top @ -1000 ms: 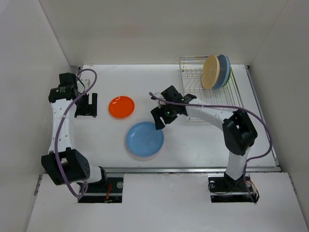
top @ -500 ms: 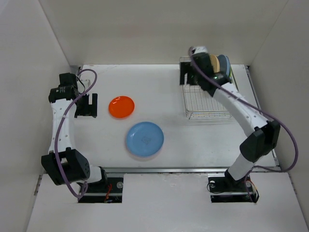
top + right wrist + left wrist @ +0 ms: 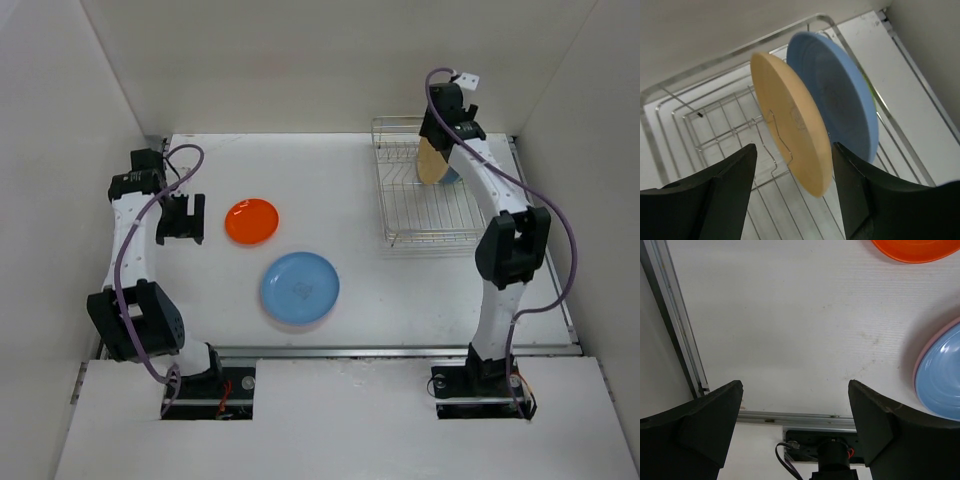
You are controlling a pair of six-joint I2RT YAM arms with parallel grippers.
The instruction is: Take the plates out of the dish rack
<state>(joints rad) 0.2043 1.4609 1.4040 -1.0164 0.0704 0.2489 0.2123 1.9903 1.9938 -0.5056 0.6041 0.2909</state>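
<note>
The right fingers (image 3: 875, 200), apart, face the upright tan plate (image 3: 790, 125) edge-on in the dish rack (image 3: 425, 210); the left fingers (image 3: 695, 425), also apart, are far away.

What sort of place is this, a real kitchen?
Likely a robot lab test cell, not a kitchen: white panel walls, left arm and right arm bolted to a white table, silver wire dish rack.

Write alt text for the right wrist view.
A tan plate stands on edge in the wire dish rack, framed between the open black fingers. A blue plate stands close behind it.
</note>
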